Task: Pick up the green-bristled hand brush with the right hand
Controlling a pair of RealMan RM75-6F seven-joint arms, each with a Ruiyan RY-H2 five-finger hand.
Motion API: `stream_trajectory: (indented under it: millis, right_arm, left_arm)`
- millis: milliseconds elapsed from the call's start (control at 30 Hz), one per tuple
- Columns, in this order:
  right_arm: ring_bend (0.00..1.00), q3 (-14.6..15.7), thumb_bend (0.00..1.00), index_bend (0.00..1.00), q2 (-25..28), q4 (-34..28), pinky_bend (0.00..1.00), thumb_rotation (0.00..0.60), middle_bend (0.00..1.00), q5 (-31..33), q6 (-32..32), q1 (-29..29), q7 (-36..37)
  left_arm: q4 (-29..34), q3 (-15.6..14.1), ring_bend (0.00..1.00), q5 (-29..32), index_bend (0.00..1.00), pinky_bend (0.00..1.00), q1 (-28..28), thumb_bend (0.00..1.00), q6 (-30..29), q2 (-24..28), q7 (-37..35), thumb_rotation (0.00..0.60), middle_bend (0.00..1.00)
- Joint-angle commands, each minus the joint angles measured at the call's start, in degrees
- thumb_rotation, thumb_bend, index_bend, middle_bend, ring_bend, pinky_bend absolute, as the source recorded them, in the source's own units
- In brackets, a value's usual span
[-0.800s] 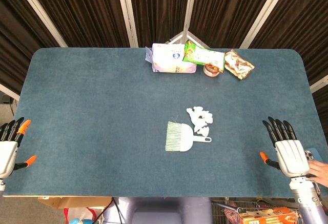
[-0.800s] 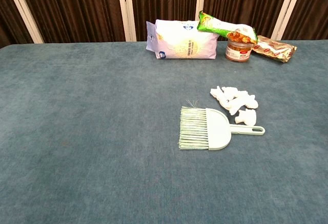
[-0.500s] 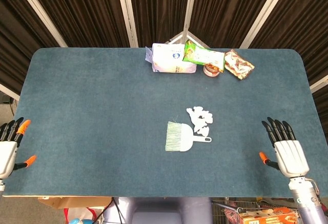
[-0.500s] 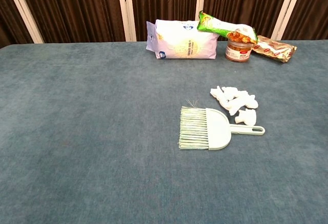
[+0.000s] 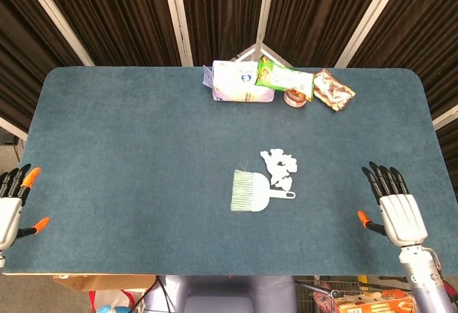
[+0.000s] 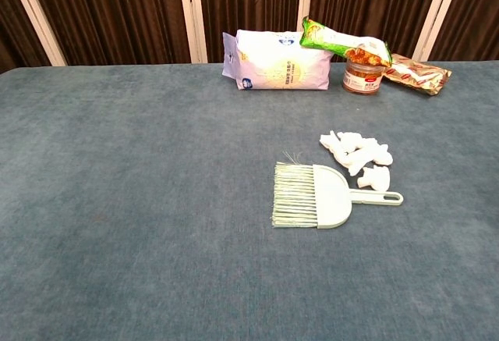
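While the green-bristled hand brush [image 5: 250,190] lies flat near mid-table, handle toward the robot's right beside white pieces [image 5: 280,167], the right hand [image 5: 396,211] hovers empty, fingers spread, at the table's near right edge, well apart from it. The reach has seemingly barely begun; next comes travel toward the handle. The left hand [image 5: 10,208] waits, likewise empty.

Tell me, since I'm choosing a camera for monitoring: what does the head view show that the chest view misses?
Only the head view shows the right hand and left hand, both open at the table's near corners, far from the brush. Only the chest view shows the red-lidded jar side-on. Both show the green-bristled hand brush lying flat on the blue felt table, white pieces beside its handle.
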State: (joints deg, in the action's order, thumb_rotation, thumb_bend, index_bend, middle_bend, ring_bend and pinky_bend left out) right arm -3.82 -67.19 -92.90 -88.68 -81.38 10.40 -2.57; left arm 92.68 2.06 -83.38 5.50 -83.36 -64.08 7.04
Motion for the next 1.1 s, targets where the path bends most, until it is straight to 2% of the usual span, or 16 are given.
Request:
stream_trajectory:
  millis: [33, 67, 133, 233, 333, 700, 1100]
  right_arm:
    - [0.62, -0.6, 0.29, 0.00, -0.3, -0.9, 0.64, 0.600, 0.56, 0.7, 1.1, 0.9, -0.1]
    - [0.69, -0.9, 0.29, 0.01, -0.6, -1.6, 0.69, 0.600, 0.63, 1.2, 2.4, 1.6, -0.1]
    - [0.82, -1.4, 0.29, 0.08, -0.9, -2.6, 0.79, 0.600, 0.77, 2.3, 4.5, 2.8, -0.5]
    - [0.90, -2.2, 0.29, 0.25, -1.8, -3.6, 0.86, 0.600, 0.87, 3.7, 7.8, 4.9, -2.2]
    - [0.93, -3.1, 0.29, 0.32, -3.2, -4.9, 0.87, 0.600, 0.89, 5.7, 11.3, 7.3, -5.9]
    - [0.93, -3.6, 0.29, 0.33, -11.9, -6.4, 0.87, 0.600, 0.90, 11.9, 19.3, 13.7, -19.5]
    - [0.93, -4.7, 0.29, 0.33, -19.5, -3.3, 0.87, 0.600, 0.90, 19.5, 22.0, 17.5, -26.6]
  left_arm:
    - [0.0, 0.1, 0.00, 0.0, 0.00, 0.00, 0.0, 0.00, -0.1, 0.0, -0.1, 0.600, 0.00]
    - [0.1, 0.1, 0.00, -0.1, 0.00, 0.00, 0.0, 0.00, -0.1, 0.1, -0.2, 0.600, 0.00]
    - [0.1, 0.1, 0.00, -0.3, 0.00, 0.00, 0.0, 0.00, -0.2, 0.1, -0.2, 0.600, 0.00]
    - [0.1, 0.0, 0.00, -0.5, 0.00, 0.00, 0.0, 0.00, -0.2, 0.0, -0.2, 0.600, 0.00]
    - [0.0, 0.0, 0.00, -0.5, 0.00, 0.00, 0.0, 0.00, -0.3, 0.0, -0.3, 0.600, 0.00]
    - [-0.3, 0.0, 0.00, -0.6, 0.00, 0.00, 0.1, 0.00, -0.1, 0.2, -0.9, 0.600, 0.00]
    - [-0.4, 0.0, 0.00, -0.3, 0.00, 0.00, 0.3, 0.00, 0.4, 0.2, -1.0, 0.600, 0.00]
